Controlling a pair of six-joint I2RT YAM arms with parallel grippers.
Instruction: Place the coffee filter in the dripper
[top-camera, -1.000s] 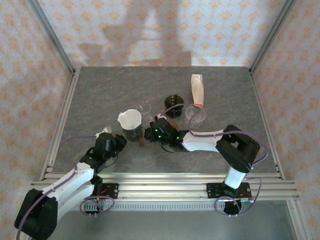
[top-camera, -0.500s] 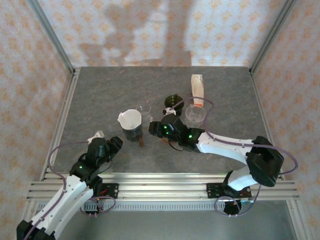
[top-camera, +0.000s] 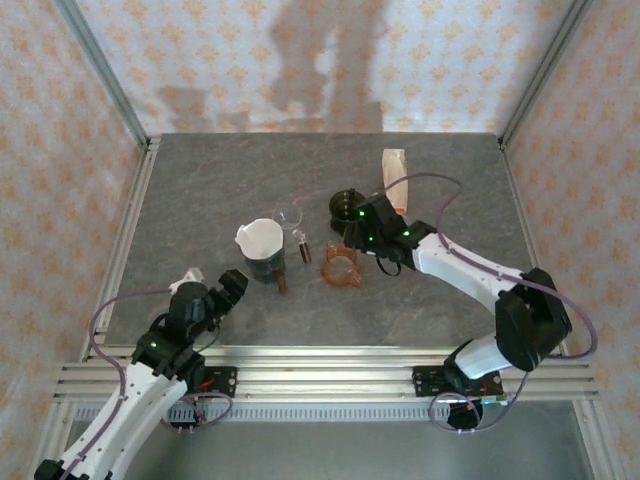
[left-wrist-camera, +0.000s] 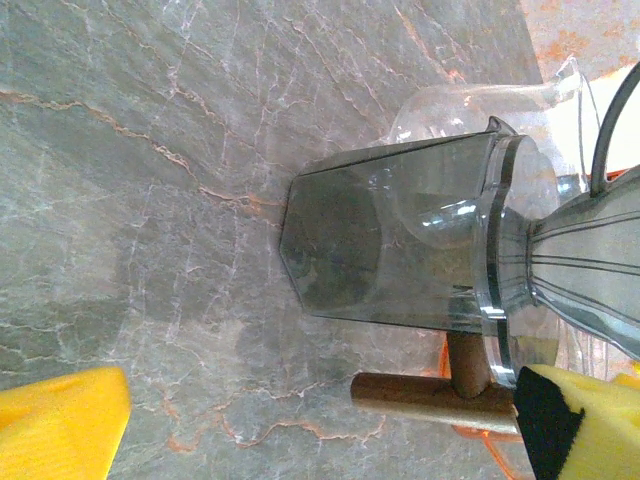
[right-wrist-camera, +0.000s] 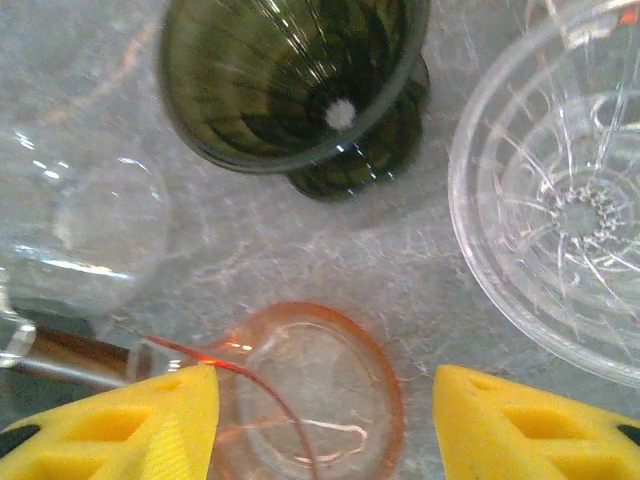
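The white coffee filter (top-camera: 258, 237) sits in the top of the smoky grey dripper (top-camera: 266, 262), which has a wooden handle (top-camera: 283, 281). The left wrist view shows that dripper (left-wrist-camera: 400, 240) from the side, handle (left-wrist-camera: 440, 395) below it and a strip of the filter (left-wrist-camera: 605, 120) at the right edge. My left gripper (top-camera: 212, 283) stands open a little in front-left of the dripper, its yellow pads (left-wrist-camera: 60, 425) wide apart and touching nothing. Open too, my right gripper (top-camera: 362, 232) hovers above and behind an orange glass dripper (right-wrist-camera: 310, 390).
A dark green dripper (right-wrist-camera: 290, 80) and a clear ribbed glass dripper (right-wrist-camera: 560, 200) stand just beyond the right gripper. A pack of filters (top-camera: 394, 178) lies at the back right. A small clear glass (top-camera: 289, 215) stands behind the grey dripper.
My left gripper opened from shut and drew back toward the near left. My right arm swung away from the grey dripper to the back right, its jaws wider; the orange dripper now stands uncovered.
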